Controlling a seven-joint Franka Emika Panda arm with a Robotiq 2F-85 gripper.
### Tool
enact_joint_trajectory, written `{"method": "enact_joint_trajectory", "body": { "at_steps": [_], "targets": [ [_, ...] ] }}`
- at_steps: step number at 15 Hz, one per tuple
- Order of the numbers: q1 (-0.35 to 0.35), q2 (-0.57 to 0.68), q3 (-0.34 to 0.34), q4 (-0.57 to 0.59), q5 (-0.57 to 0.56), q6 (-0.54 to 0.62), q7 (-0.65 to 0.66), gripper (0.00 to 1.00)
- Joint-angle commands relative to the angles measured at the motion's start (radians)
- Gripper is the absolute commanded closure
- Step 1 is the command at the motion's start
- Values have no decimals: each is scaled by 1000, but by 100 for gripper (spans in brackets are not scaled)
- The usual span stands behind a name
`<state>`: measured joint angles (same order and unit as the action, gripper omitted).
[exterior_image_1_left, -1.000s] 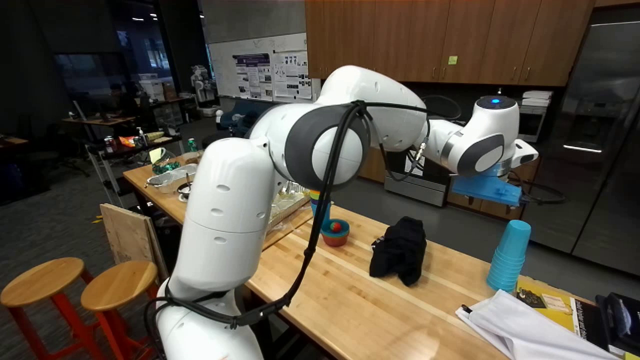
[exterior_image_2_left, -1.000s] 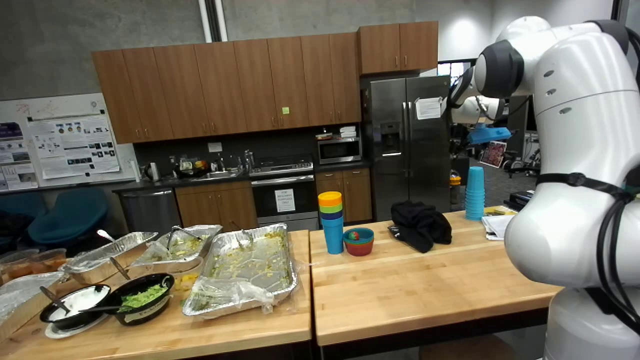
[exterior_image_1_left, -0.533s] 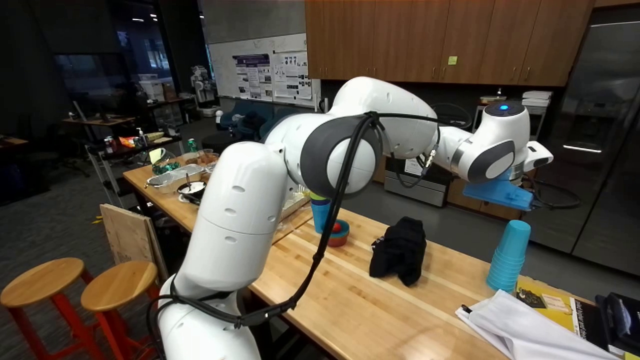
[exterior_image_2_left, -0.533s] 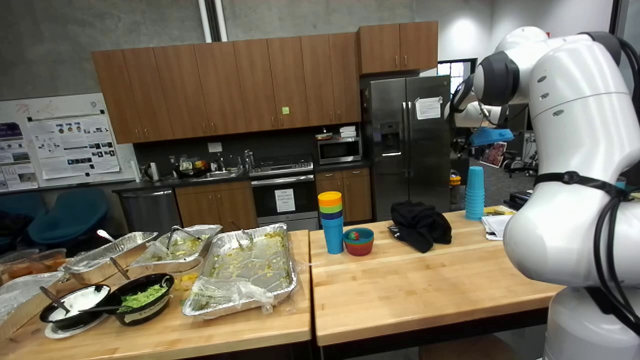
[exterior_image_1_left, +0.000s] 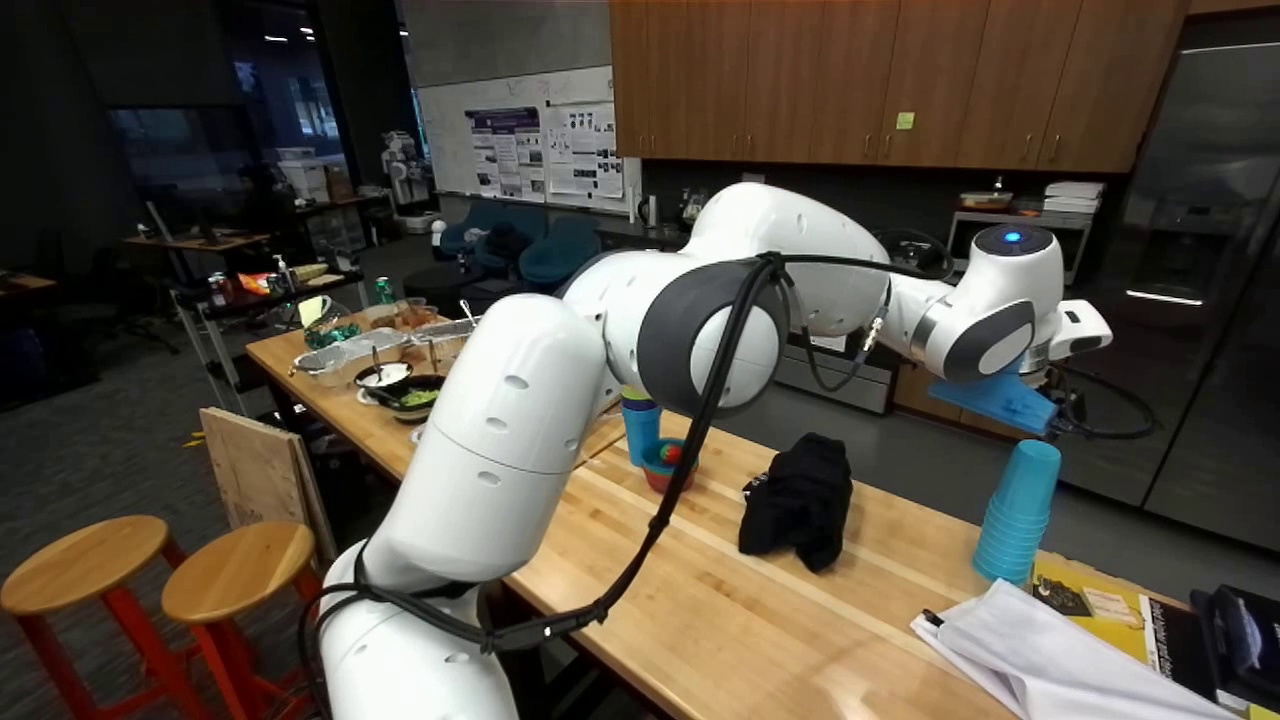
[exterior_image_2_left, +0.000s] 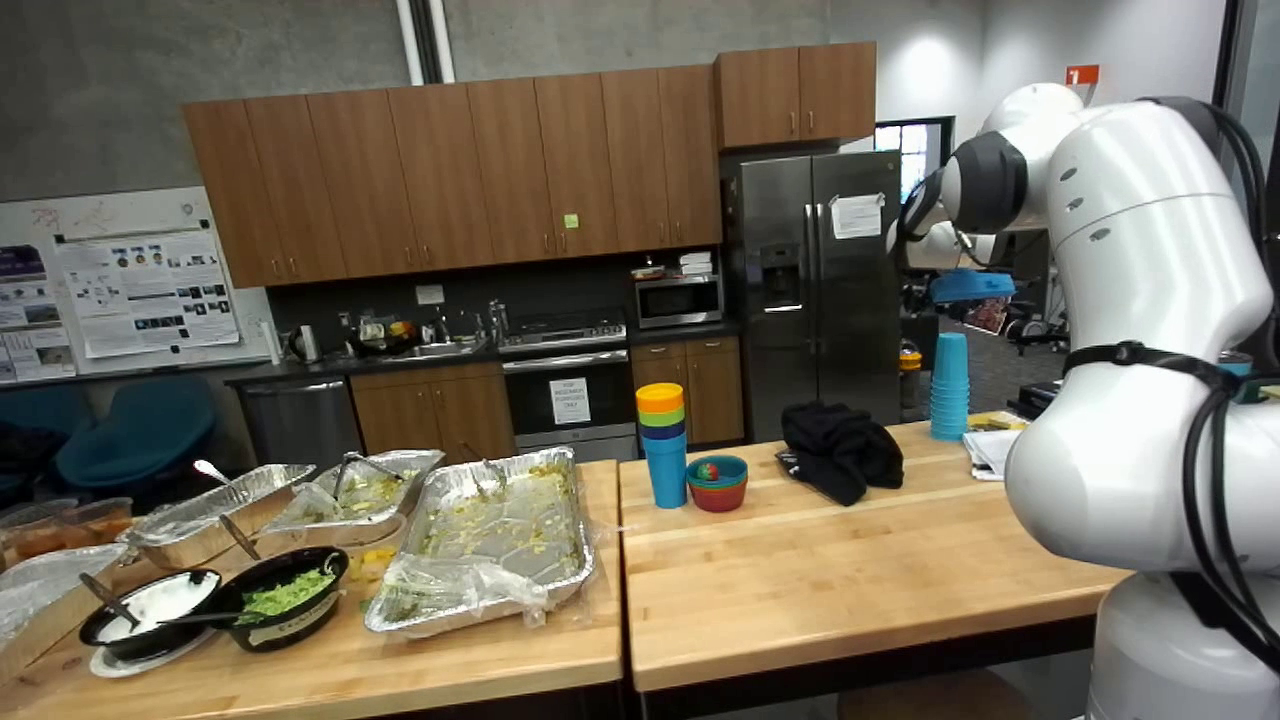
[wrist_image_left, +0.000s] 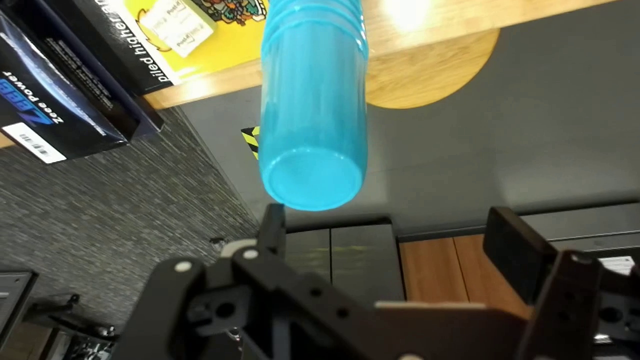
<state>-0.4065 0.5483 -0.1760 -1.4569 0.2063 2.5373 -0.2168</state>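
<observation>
Over at the edge of the tabletop (exterior_image_1_left: 700, 590) that faces the wooden cabinets (exterior_image_1_left: 790, 85), a stack of light-blue cups (exterior_image_1_left: 1015, 515) stands with the bases turned up. The gripper (wrist_image_left: 390, 225) hangs close to it, its blue mount (exterior_image_1_left: 995, 398) higher than the top cup in both exterior views. I can see its fingers (wrist_image_left: 517, 255) spread wide; in the wrist view the topmost base sits near one fingertip, though I can't judge the depth between them. Along that edge beside the cups lies a yellow book (wrist_image_left: 232, 42), then a black box (wrist_image_left: 55, 95) lettered "Zeee Power"; a white cloth (exterior_image_1_left: 1065, 660) lies next to the book. A black bundle of fabric (exterior_image_1_left: 797, 505) rests the opposite way along that edge, well apart from the cups. Past it, near the end of the tabletop, a tall blue cup (exterior_image_2_left: 667, 470) holding navy, green and orange ones stands just beside nested bowls (exterior_image_2_left: 718, 498) with a red strawberry-like piece (exterior_image_2_left: 708, 471) inside. On the neighbouring tabletop (exterior_image_2_left: 470, 665) a big foil tray (exterior_image_2_left: 576, 500) lies by a black bowl (exterior_image_2_left: 290, 628) of shredded greens.
</observation>
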Motion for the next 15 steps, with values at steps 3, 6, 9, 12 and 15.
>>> {"method": "enact_joint_trajectory", "body": {
  "at_steps": [3,6,9,12,15],
  "targets": [
    [6,61,-34,76,-52,-12,156,0],
    [6,86,-47,99,-72,-21,211,0],
    [6,110,-53,118,-85,-42,246,0],
    [5,126,-54,129,-89,-60,271,0],
    [-2,139,-46,139,-82,-75,271,27]
  ]
}}
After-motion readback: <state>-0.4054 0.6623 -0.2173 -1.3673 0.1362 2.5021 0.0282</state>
